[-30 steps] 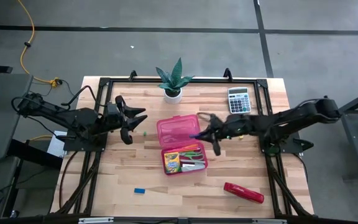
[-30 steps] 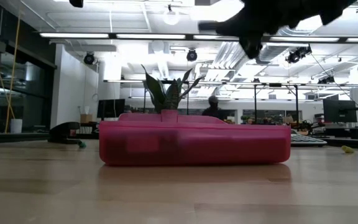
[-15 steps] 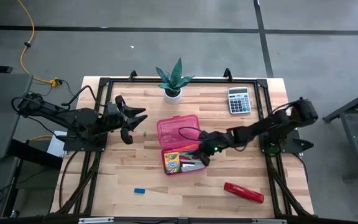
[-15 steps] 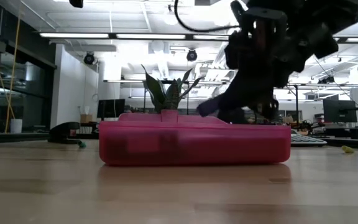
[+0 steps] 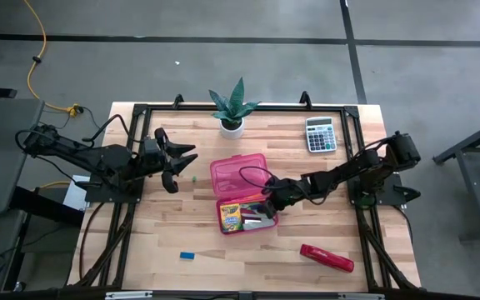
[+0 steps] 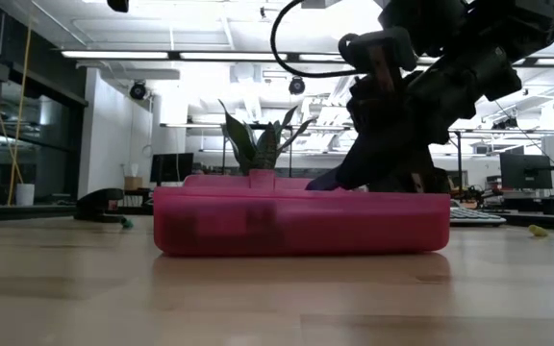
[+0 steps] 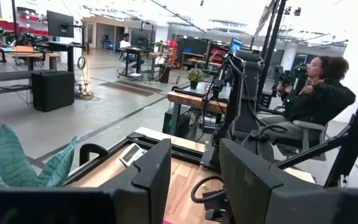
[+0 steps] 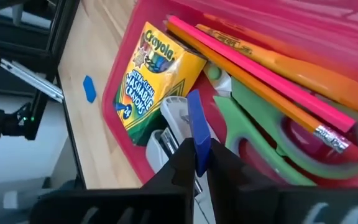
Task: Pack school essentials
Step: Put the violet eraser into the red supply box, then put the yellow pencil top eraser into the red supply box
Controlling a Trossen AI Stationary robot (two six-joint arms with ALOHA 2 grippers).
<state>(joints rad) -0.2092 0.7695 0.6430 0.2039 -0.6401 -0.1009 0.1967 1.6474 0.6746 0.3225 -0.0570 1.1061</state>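
An open pink pencil box (image 5: 275, 218) lies at the table's middle, its lid (image 5: 238, 173) flat on the far side. In it lie a yellow-green crayon box (image 8: 151, 71), green-handled scissors (image 8: 260, 124), an orange pencil (image 8: 291, 65), a pink marker (image 8: 253, 78) and a white piece (image 8: 174, 115). My right gripper (image 5: 267, 200) is low over the box, shut on a small flat blue piece (image 8: 195, 121). A tiny blue eraser (image 5: 187, 255) lies on the table near the front. My left gripper (image 5: 186, 162) is open and empty, left of the box. My right gripper pinches one end of the blue piece (image 8: 199, 149) between its two fingertips. The fingers slant down from the table's right side. The piece sticks out ahead of the fingers over the white piece and the crayon box. Whether its free end touches them, I cannot tell.
A grey calculator (image 5: 320, 133) lies at the far right and a potted plant (image 5: 231, 112) at the far middle. A red stapler (image 5: 327, 258) lies near the front right. A black frame (image 5: 140, 112) runs along the table's edges. A person sits beyond the table (image 7: 319, 99).
My right gripper has gone from beside the lid's right edge toward the table's near-left and down, and now hangs low over the box's contents.
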